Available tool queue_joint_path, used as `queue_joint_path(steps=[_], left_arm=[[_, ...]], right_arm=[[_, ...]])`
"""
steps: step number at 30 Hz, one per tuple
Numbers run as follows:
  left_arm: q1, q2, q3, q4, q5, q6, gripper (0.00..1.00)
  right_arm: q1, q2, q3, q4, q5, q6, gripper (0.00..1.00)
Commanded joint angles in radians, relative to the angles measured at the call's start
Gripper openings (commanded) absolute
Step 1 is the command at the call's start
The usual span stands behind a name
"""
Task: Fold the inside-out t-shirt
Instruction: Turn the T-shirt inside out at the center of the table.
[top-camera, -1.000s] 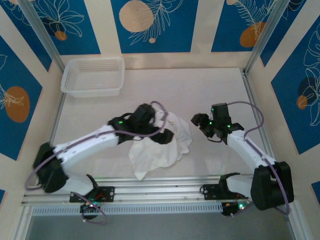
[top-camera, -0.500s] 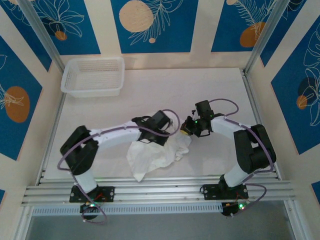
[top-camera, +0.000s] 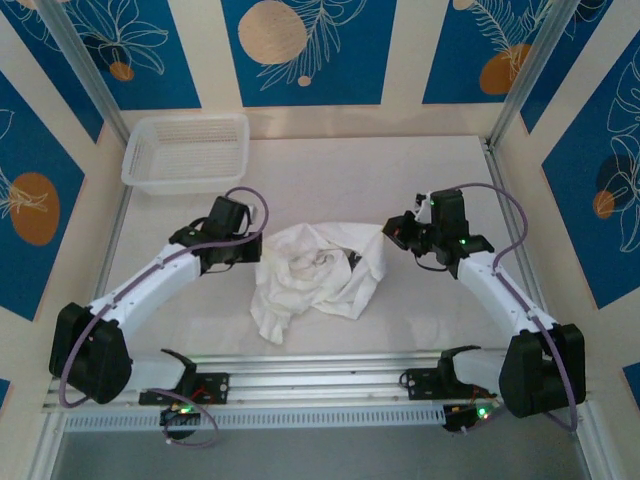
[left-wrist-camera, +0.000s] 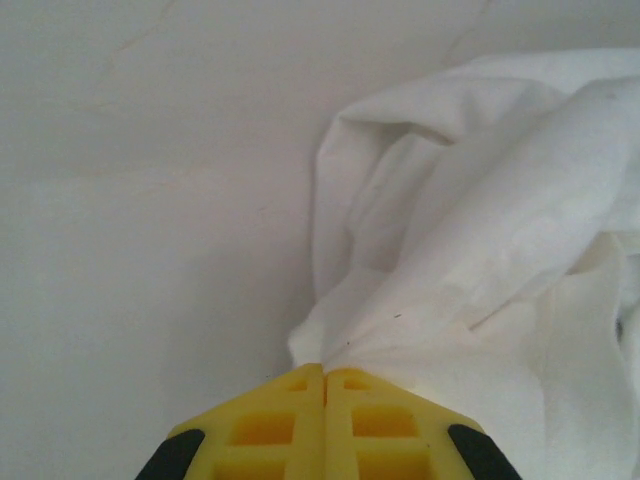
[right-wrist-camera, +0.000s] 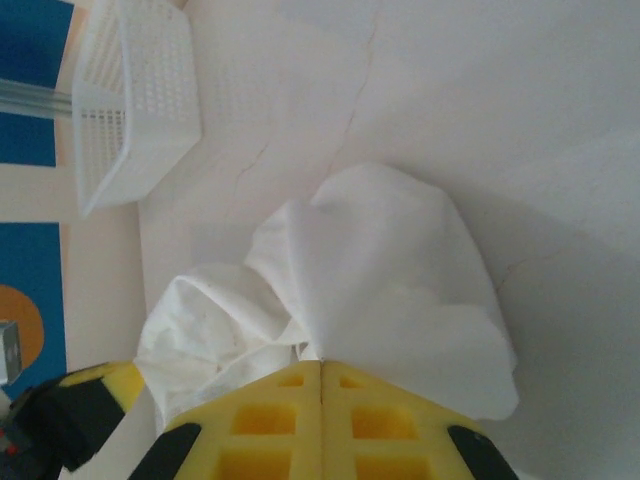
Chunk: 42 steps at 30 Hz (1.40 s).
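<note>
A: Since a second ago, the left arm has been swung outward, and the inside-out t-shirt (top-camera: 315, 275) is still a rumpled heap between the two hands.

B: How much of the folding is judged done?

A: None yet. The garment is bunched in the middle of the counter (top-camera: 330, 180), with no sleeve or hem laid flat, so spreading and every fold are left. The basket (top-camera: 187, 152) is well apart, at the far left corner.

B: And the hands?

A: The left hand (left-wrist-camera: 324, 372) is seen pressed together on a pinch of cloth at the shirt's left edge — the right hand (right-wrist-camera: 320, 365) is likewise clamped on the right edge. Both arms are held well above the counter, wrists angled inward toward the shirt.
</note>
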Motion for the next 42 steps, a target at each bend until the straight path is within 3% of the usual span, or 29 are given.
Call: queue_joint_path(steps=[1, 7, 11, 13, 15, 17, 21, 25, 30, 33, 35, 37, 38, 40, 42], left_arm=[[0.059, -0.031, -0.017, -0.074, -0.076, -0.043, 0.0], [0.193, -0.041, -0.03, -0.157, -0.204, -0.116, 0.01], [0.22, -0.055, -0.029, -0.124, -0.08, -0.088, 0.41], [0.214, -0.089, -0.019, -0.089, 0.01, -0.091, 0.56], [0.176, -0.131, -0.01, -0.039, 0.077, -0.114, 0.65], [0.08, -0.149, 0.02, -0.002, 0.099, -0.153, 0.69], [-0.131, -0.028, 0.09, 0.058, 0.16, -0.189, 0.69], [-0.255, 0.168, 0.148, 0.129, 0.184, -0.187, 0.68], [-0.295, 0.327, 0.204, 0.193, 0.154, -0.176, 0.7], [-0.295, 0.396, 0.23, 0.174, 0.129, -0.166, 0.67], [-0.294, 0.41, 0.228, 0.159, 0.106, -0.166, 0.49], [-0.293, 0.405, 0.214, 0.145, 0.084, -0.173, 0.24], [-0.292, 0.398, 0.206, 0.137, 0.075, -0.175, 0.14], [-0.288, 0.375, 0.185, 0.121, 0.058, -0.171, 0.0], [-0.27, 0.331, 0.15, 0.096, 0.035, -0.165, 0.0]], right_arm=[[0.024, -0.011, 0.036, -0.034, -0.038, -0.003, 0.0], [0.009, -0.069, 0.022, -0.081, 0.048, 0.045, 0.0], [-0.008, -0.083, -0.026, -0.119, 0.121, 0.074, 0.0], [-0.036, -0.049, -0.042, -0.166, 0.153, 0.093, 0.02], [-0.078, -0.002, -0.049, -0.196, 0.11, 0.109, 0.11], [-0.071, 0.014, -0.034, -0.188, 0.069, 0.08, 0.25], [0.1, 0.005, 0.071, -0.235, 0.288, -0.046, 0.5], [0.218, 0.107, 0.155, -0.193, 0.272, -0.146, 0.54], [0.256, 0.297, 0.255, -0.189, 0.249, -0.21, 0.55], [0.257, 0.424, 0.316, -0.173, 0.149, -0.213, 0.55], [0.262, 0.506, 0.357, -0.168, 0.076, -0.204, 0.55], [0.268, 0.573, 0.391, -0.166, 0.011, -0.198, 0.53], [0.27, 0.603, 0.404, -0.164, -0.005, -0.192, 0.46], [0.268, 0.626, 0.407, -0.161, 0.021, -0.166, 0.18], [0.251, 0.594, 0.381, -0.149, 0.071, -0.145, 0.05]])
